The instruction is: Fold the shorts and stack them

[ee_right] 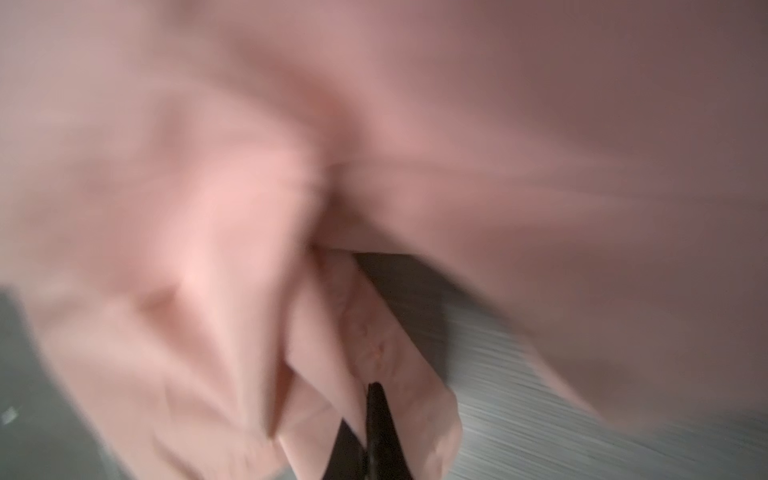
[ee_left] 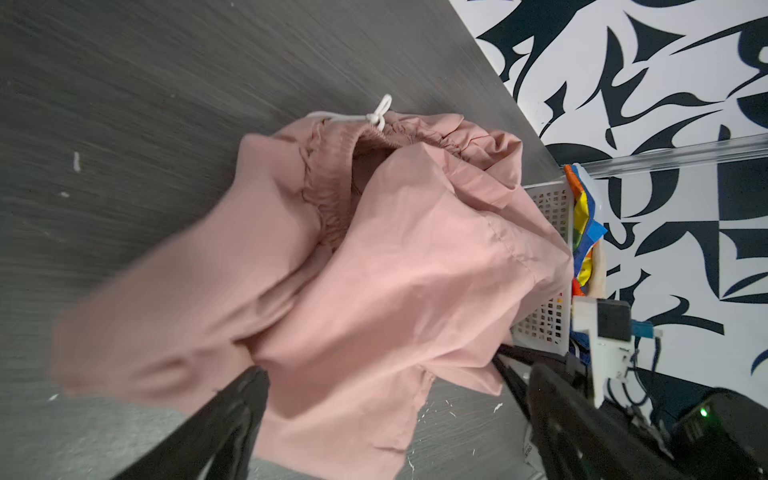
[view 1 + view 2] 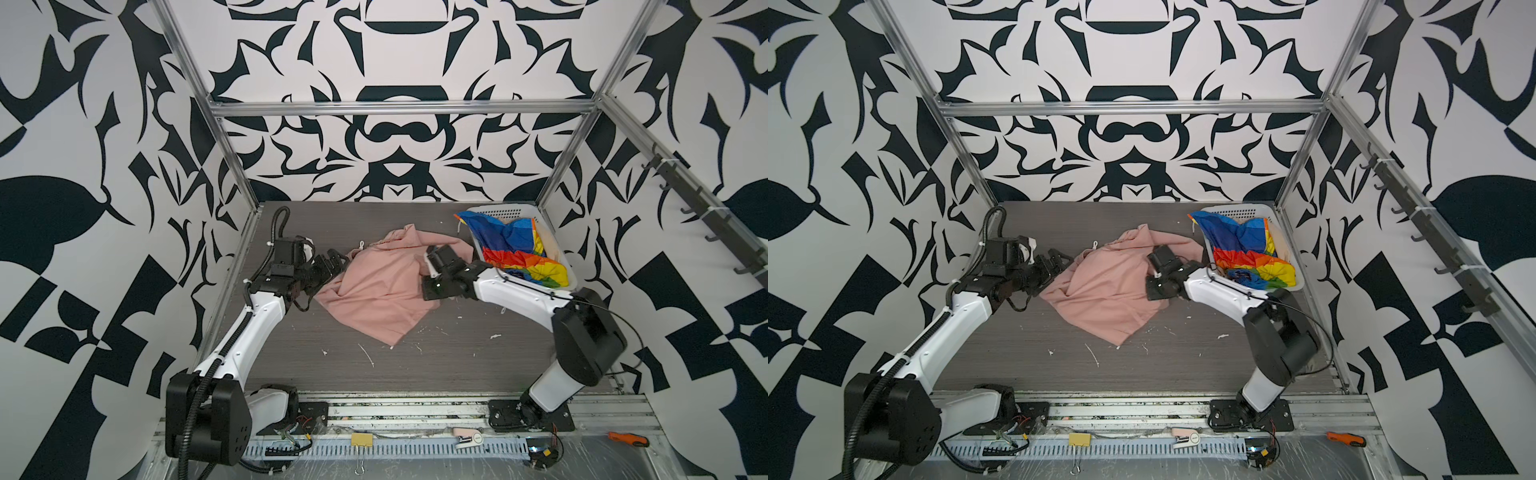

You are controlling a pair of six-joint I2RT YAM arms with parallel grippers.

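Observation:
The salmon-pink shorts (image 3: 382, 291) (image 3: 1104, 291) lie crumpled mid-table, gathered waist and white drawstring toward the back (image 2: 395, 257). My left gripper (image 3: 338, 259) (image 3: 1061, 257) (image 2: 395, 374) stands open at their left edge, nothing between its wide-apart fingers. My right gripper (image 3: 430, 251) (image 3: 1154, 253) (image 1: 374, 388) is shut on a pinch of the pink cloth (image 1: 208, 208) at their right side. The rainbow-striped shorts (image 3: 511, 245) (image 3: 1246, 245) (image 2: 584, 216) sit bunched in the white basket. A sliver of beige cloth (image 2: 598, 270) shows beside them.
The white perforated basket (image 3: 503, 214) (image 3: 1237, 210) (image 2: 544, 208) stands at the back right corner, close to the right arm. White scraps dot the dark tabletop (image 3: 365, 353). A binder clip (image 3: 359, 439) and an orange-handled tool (image 3: 627, 438) lie on the front rail.

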